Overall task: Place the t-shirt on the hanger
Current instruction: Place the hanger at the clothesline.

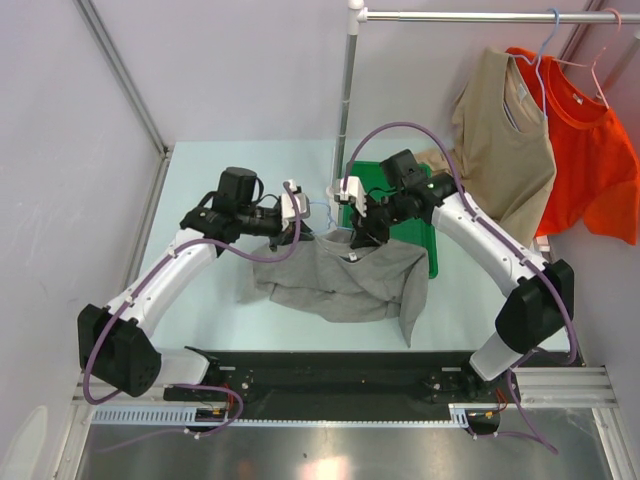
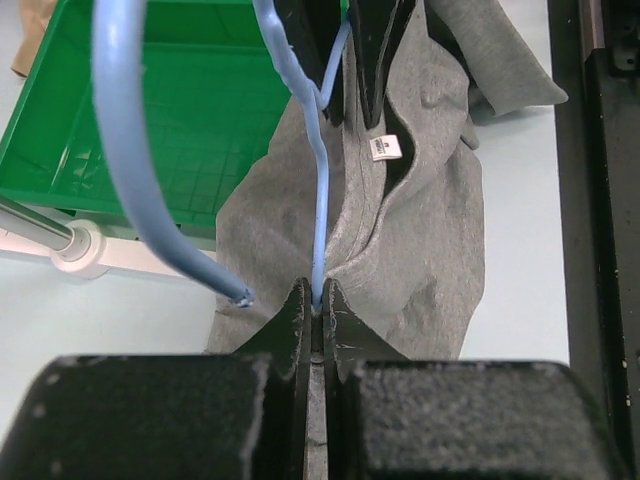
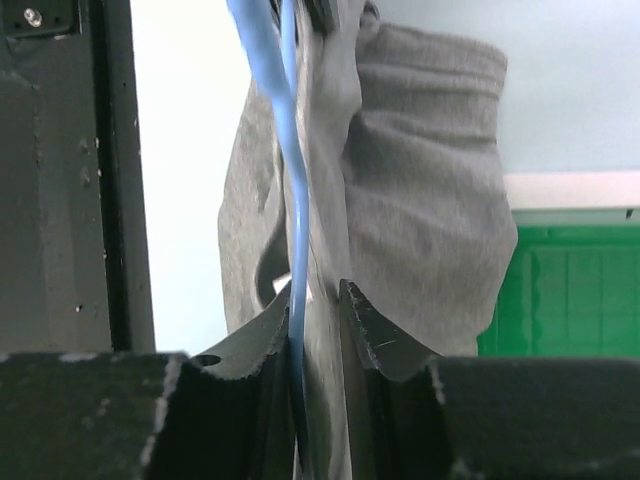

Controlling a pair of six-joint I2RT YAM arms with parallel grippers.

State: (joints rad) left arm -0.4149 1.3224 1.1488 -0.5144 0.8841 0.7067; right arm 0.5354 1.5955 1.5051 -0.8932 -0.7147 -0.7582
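Two arms bend inward from the near corners of the pale counter (image 1: 190,170), elbows out and wrists turned to face each other across the collar of the grey t-shirt (image 1: 340,275). The shirt lies crumpled between them, one fold reaching toward the black base rail (image 1: 330,375) at the near edge, its far side against the green crate (image 1: 433,255). The left end effector (image 2: 315,300) is clenched on the light-blue wire hanger (image 2: 322,190), whose hook curves up past the left wrist camera. The right end effector (image 3: 320,290) is closing on the collar cloth (the wire runs through the same gap, against one finger). Room is tight behind, where the rack pole (image 1: 347,90) stands just left of the crate; the widest open counter lies to the left. A tan shirt (image 1: 505,150) and an orange-red t-shirt (image 1: 590,170) hang at the far right.
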